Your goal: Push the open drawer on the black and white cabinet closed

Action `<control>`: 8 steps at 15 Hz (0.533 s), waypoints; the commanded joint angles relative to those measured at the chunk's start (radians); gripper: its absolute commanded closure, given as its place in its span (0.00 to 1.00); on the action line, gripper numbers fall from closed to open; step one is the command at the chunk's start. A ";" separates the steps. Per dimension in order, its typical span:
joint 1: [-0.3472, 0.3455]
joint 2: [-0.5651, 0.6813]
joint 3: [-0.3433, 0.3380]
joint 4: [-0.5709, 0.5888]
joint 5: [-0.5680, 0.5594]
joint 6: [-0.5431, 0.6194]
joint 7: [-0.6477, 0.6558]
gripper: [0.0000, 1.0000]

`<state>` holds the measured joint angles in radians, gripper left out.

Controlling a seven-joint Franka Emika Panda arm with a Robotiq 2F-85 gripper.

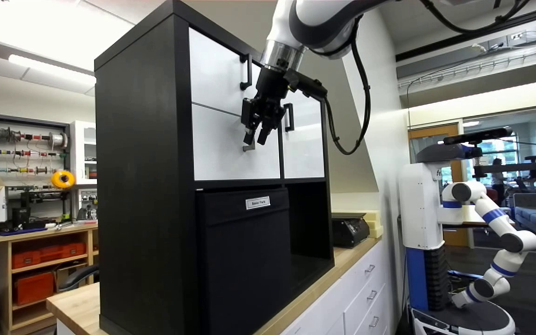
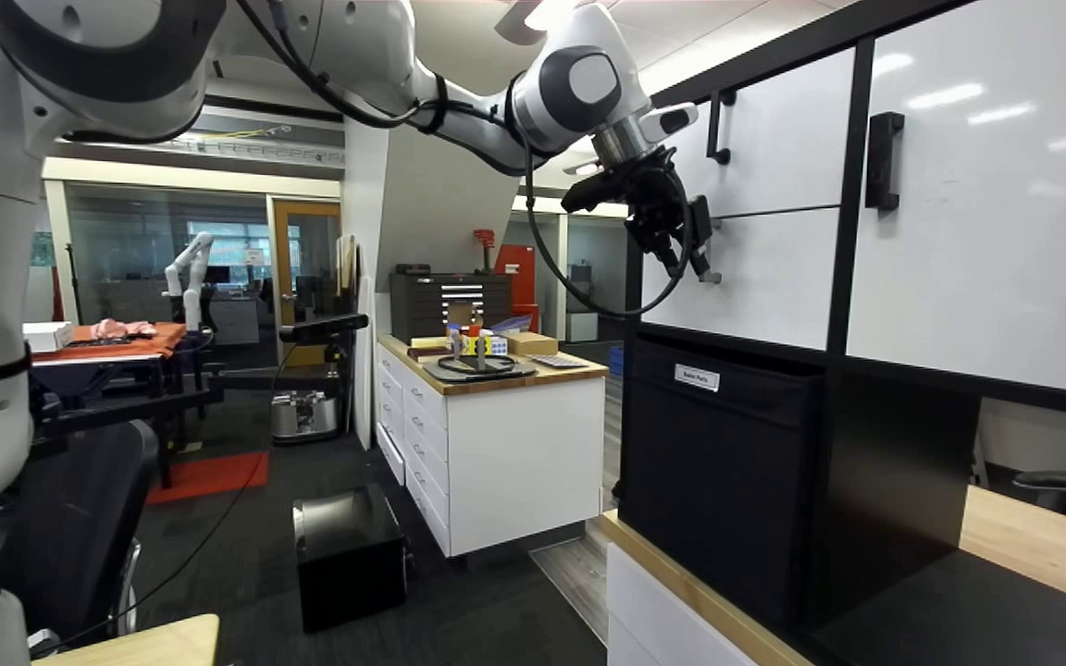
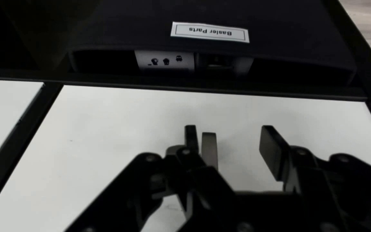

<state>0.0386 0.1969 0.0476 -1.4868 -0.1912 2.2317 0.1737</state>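
The black cabinet (image 1: 137,177) with white fronts stands on a counter. The drawer I take as the task's is the lower white front (image 1: 224,158), also in the wrist view (image 3: 114,125); it looks about flush with the frame, and no pale inner sides show. Its small handle (image 3: 209,148) shows in an exterior view (image 2: 711,277). My gripper (image 3: 230,141) is open in front of this panel, with the handle between its fingers, nearer the left finger in the wrist view. Whether it touches I cannot tell. The gripper shows in both exterior views (image 1: 256,136) (image 2: 688,265).
Another white front (image 1: 214,70) with a black handle lies above, and a white front (image 2: 996,213) with a handle beside. A black fabric bin (image 1: 244,260) with a white tag sits below. The wooden counter (image 1: 296,307) carries the cabinet. A cable (image 1: 363,93) loops from my arm.
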 commanded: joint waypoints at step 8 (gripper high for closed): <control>0.024 -0.091 0.006 -0.026 0.059 -0.341 -0.046 0.00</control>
<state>0.0570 0.1450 0.0541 -1.4873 -0.1689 1.9785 0.1553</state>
